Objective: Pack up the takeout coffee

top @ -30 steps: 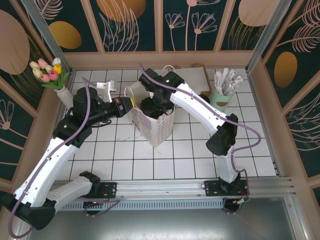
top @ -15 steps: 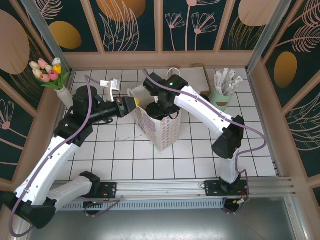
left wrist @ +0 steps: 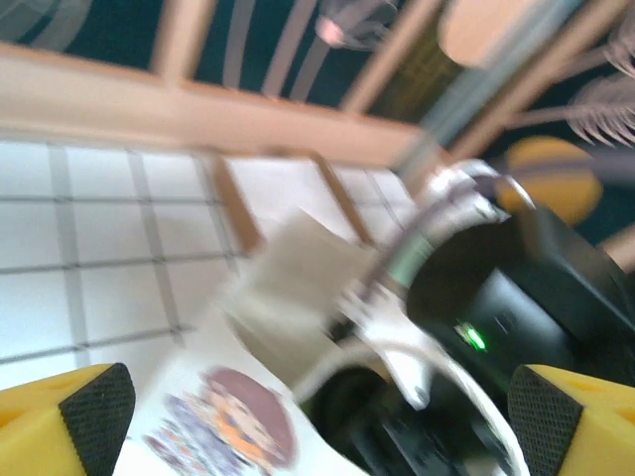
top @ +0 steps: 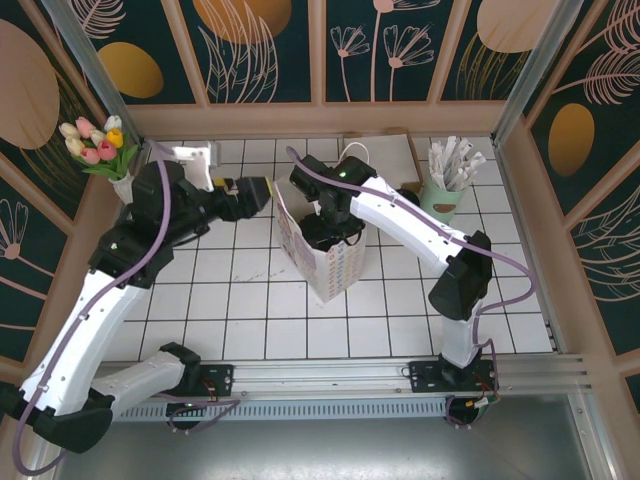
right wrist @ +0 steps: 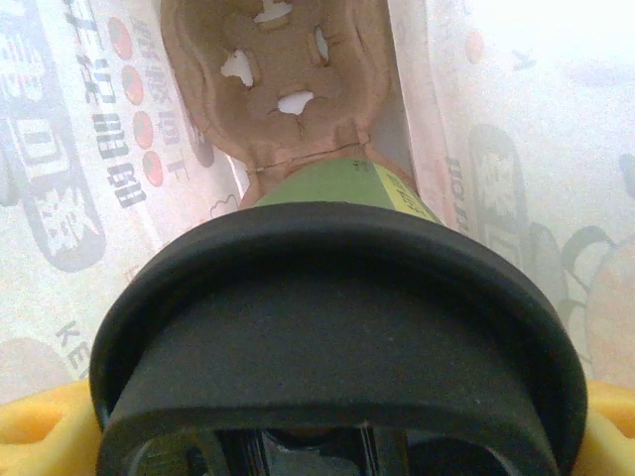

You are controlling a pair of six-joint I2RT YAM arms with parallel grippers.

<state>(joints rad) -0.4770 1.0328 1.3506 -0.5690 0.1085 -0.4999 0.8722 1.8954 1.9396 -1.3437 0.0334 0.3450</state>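
The takeout coffee point(right wrist: 342, 188), a green cup under a black lid point(right wrist: 337, 327), hangs inside the white printed paper bag point(top: 328, 258). My right gripper point(right wrist: 337, 441) is shut on it, yellow fingers point(right wrist: 40, 426) at both sides of the lid. Below the cup a brown cardboard cup carrier point(right wrist: 283, 79) lies at the bag's bottom. From above, the right wrist point(top: 335, 200) reaches down into the bag's mouth. My left gripper point(top: 256, 192) stands open just left of the bag's rim, holding nothing; in its blurred wrist view the pads point(left wrist: 94, 412) sit wide apart over the bag's printed side point(left wrist: 223, 436).
A pale mint cup of white sticks point(top: 445, 185) stands at the back right. A vase of tulips point(top: 100, 145) is at the back left corner. A flat brown cardboard piece point(top: 385, 152) lies behind the bag. Wooden walls point(top: 320, 118) close in the tiled table.
My left gripper has opened, let go of the bag's rim and drawn back to the left. The right gripper has gone deeper into the bag with the cup. The bag shifted slightly right.
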